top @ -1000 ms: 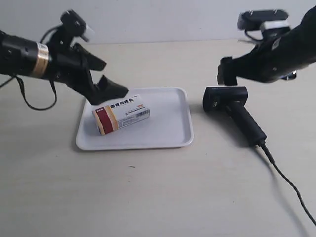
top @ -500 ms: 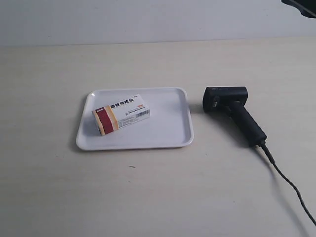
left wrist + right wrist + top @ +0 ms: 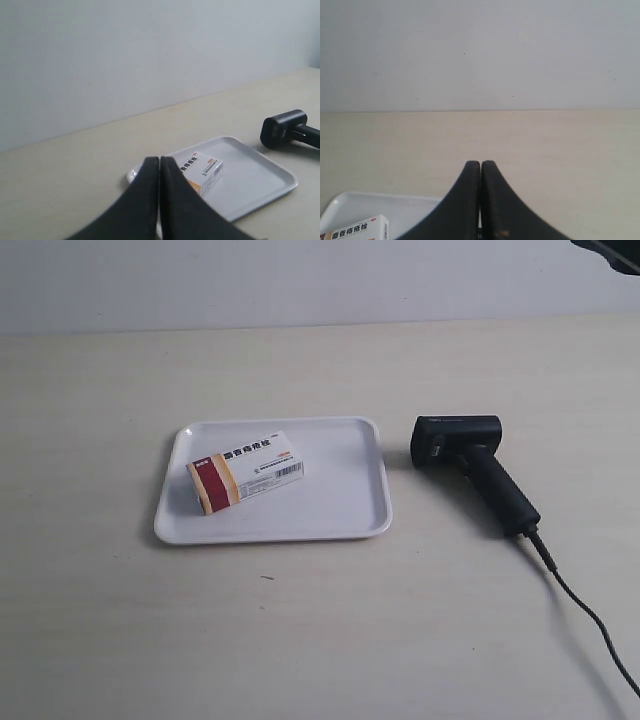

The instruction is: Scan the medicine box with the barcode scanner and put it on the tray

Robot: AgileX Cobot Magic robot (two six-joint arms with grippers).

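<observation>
The medicine box lies flat on the left half of the white tray, its red and tan band toward the tray's left end. To the tray's right the black barcode scanner rests on the table, cable trailing toward the lower right. Both arms are out of the exterior view except a dark sliver in the top right corner. My left gripper is shut and empty, held back from the medicine box and tray; the scanner shows beyond. My right gripper is shut and empty held back from the tray.
The pale wooden table spreads around the tray, with a plain light wall behind. The scanner's cable runs across the table's lower right part.
One second ago both arms hung over the tray and the scanner. They have since drawn back out of the exterior view. Box, tray and scanner have not moved.
</observation>
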